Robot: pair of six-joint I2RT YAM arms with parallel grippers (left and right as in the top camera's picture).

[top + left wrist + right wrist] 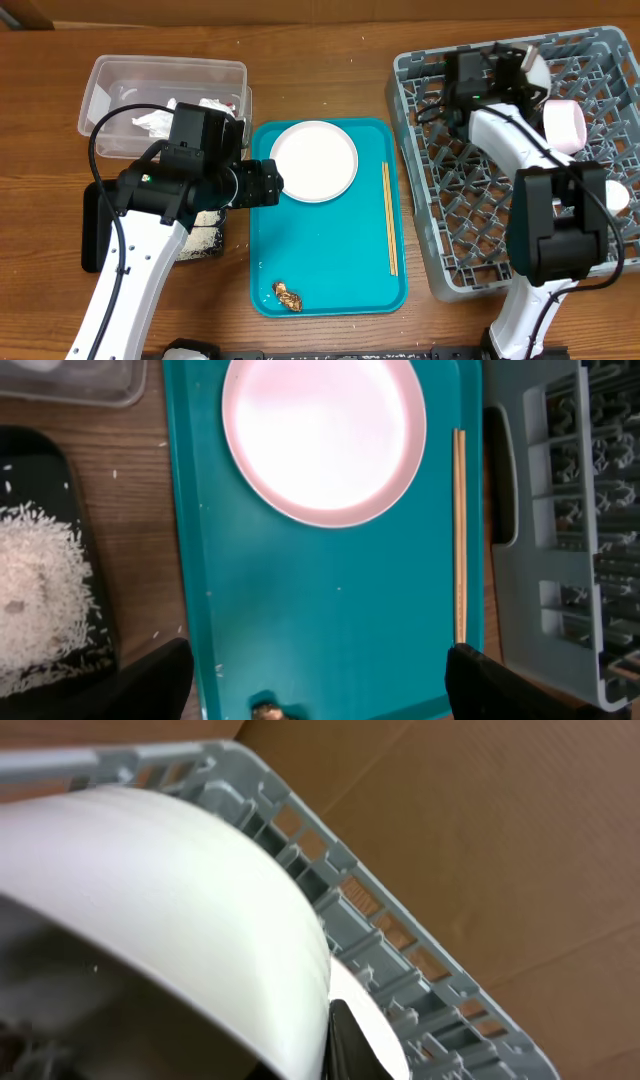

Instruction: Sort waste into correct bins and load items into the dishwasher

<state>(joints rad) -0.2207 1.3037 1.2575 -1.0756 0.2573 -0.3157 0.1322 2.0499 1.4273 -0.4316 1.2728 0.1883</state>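
A pale pink plate and two wooden chopsticks lie on the teal tray, with a brown food scrap at its front. My left gripper is open and empty above the tray's left side. In the left wrist view it hangs over the tray with the plate, chopsticks and scrap below. My right gripper is at the far edge of the grey dish rack, shut on a white bowl that fills the right wrist view.
The clear tub at the back left holds tissues and a wrapper. The black tray holds loose rice. A pinkish cup and another white dish sit in the rack. The rack rim is close to the bowl.
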